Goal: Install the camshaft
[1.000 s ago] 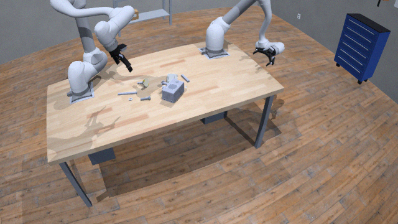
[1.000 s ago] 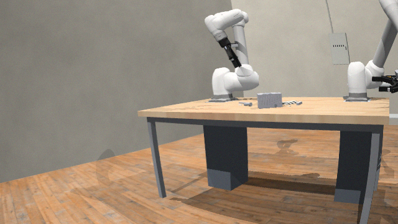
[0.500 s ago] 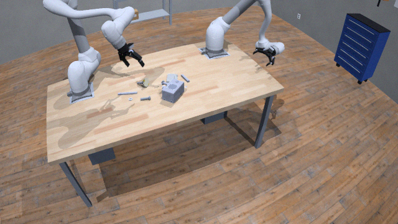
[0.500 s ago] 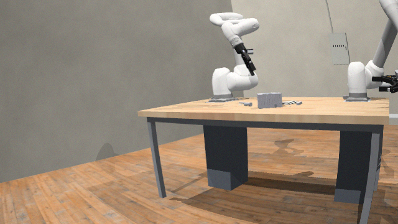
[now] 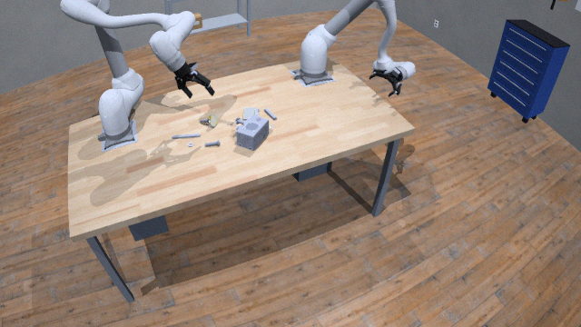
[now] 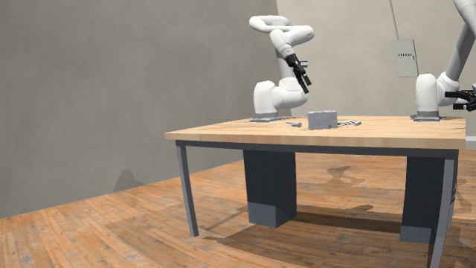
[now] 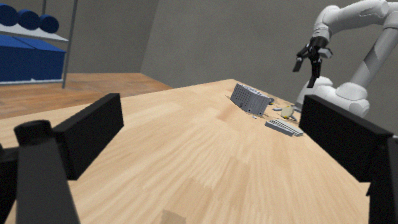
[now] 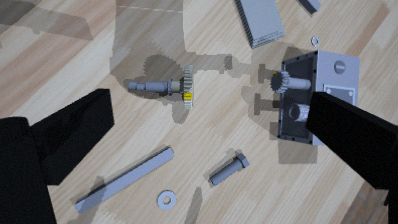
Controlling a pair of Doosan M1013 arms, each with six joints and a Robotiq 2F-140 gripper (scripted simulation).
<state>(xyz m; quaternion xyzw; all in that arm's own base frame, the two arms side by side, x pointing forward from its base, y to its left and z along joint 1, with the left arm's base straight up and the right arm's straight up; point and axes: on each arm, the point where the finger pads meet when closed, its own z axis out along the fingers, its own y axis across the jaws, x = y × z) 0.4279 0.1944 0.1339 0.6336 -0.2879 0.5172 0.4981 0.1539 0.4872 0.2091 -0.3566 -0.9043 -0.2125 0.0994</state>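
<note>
The camshaft (image 5: 212,121) (image 8: 157,87) is grey with yellow-marked teeth; the bench (image 5: 295,132) (image 6: 230,132) (image 7: 165,150) (image 8: 270,200) shows pale wood-block grain; the tool cabinet (image 5: 522,68) is blue.

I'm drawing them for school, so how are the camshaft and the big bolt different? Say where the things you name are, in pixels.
The camshaft (image 8: 159,86) (image 5: 210,121) carries a big gear with a yellow mark; the bolt (image 8: 229,169) (image 5: 212,143) has a plain six-sided head. The camshaft is longer, the bolt shorter. Both lie on the table.

Two white arms (image 5: 170,47) (image 5: 349,18), smooth rounded casings, bulbous joints, upper tubes shaded slightly grey. Grey collars around feet, pale square base plates (image 5: 132,141) (image 5: 329,81). Black angular hands (image 5: 195,82) (image 5: 392,81), each with two blocky fingers.
</note>
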